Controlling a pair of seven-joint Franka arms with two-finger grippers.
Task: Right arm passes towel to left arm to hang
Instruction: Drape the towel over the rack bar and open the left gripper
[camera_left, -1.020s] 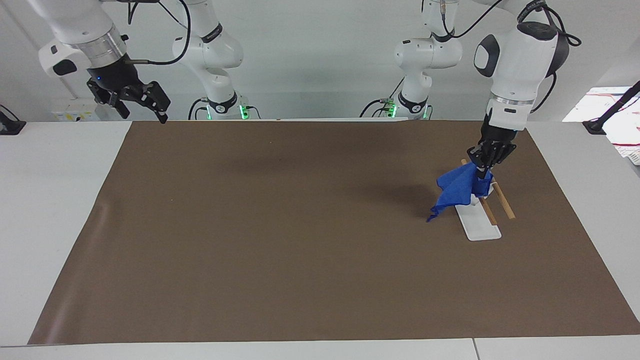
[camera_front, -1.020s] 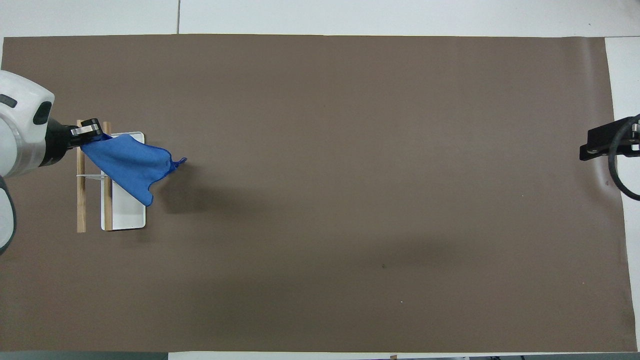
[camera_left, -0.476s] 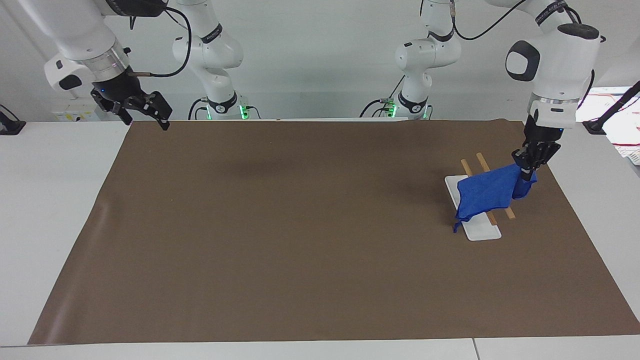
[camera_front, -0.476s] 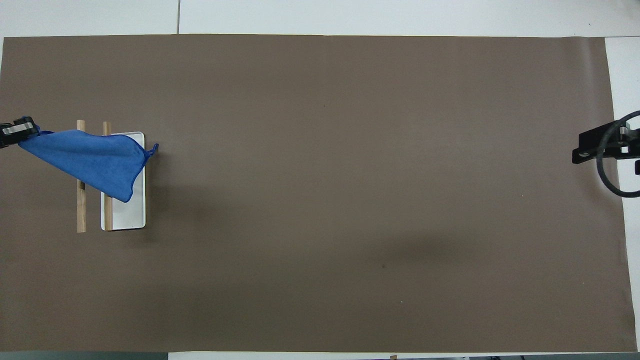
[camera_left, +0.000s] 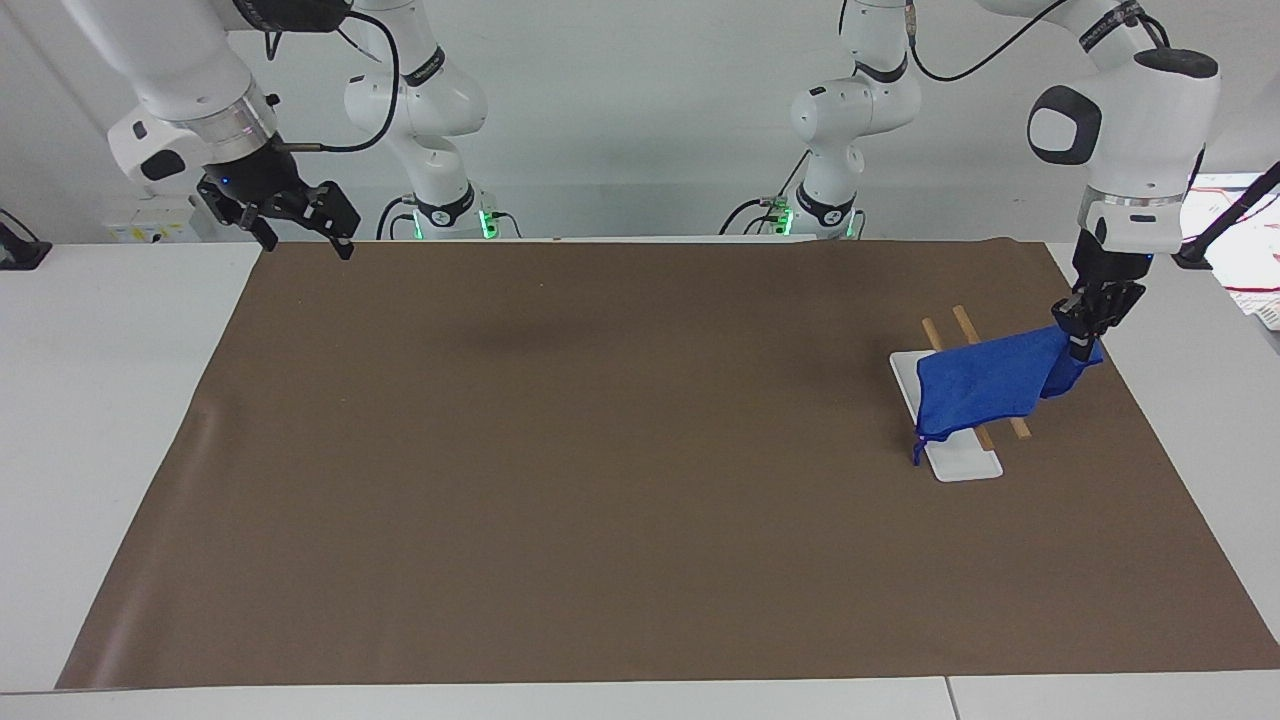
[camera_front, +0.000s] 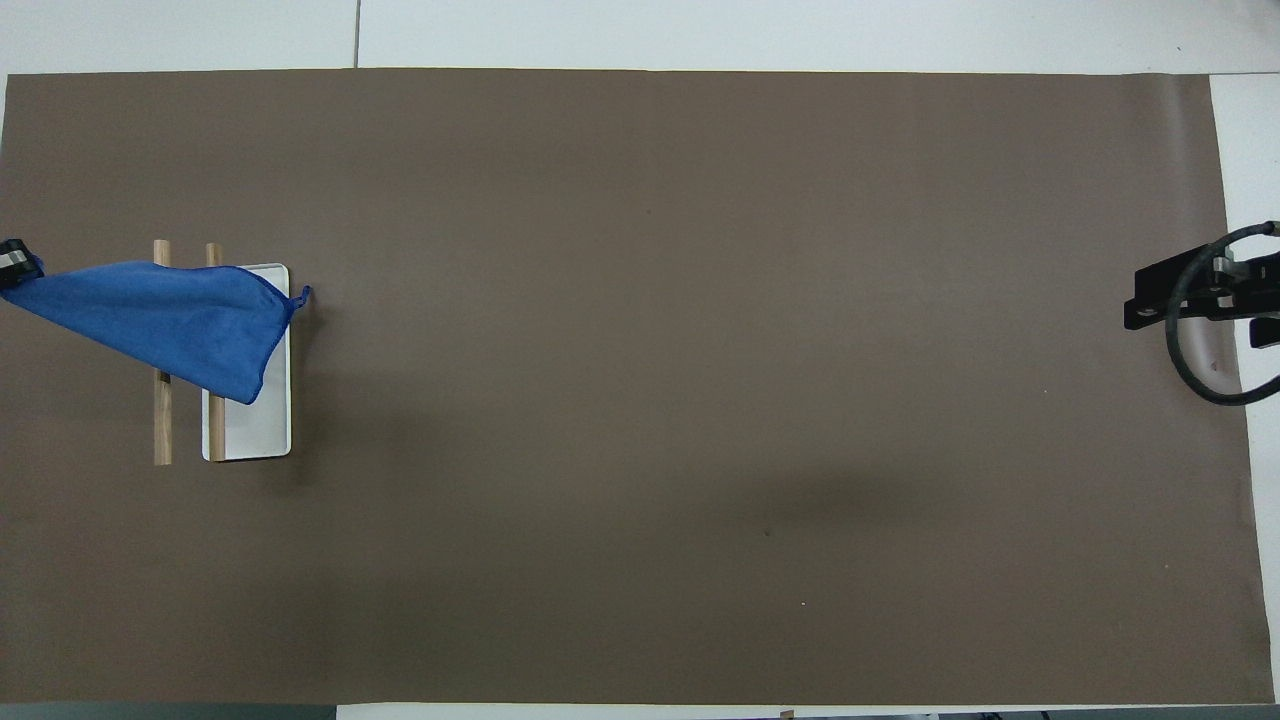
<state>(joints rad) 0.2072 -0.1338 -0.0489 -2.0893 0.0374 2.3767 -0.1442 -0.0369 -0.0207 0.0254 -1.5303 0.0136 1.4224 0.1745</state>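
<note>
We saw the towel (camera_left: 985, 385) draped across the rack's wooden bars (camera_left: 975, 335), pinched at one corner by the left gripper (camera_left: 1085, 325) over the brown mat's (camera_left: 600, 450) edge, while the right gripper (camera_left: 300, 215) waited wide open above the mat's opposite edge.

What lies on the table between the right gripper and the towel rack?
Only bare brown mat; the overhead view shows nothing between the right gripper and the rack.
</note>
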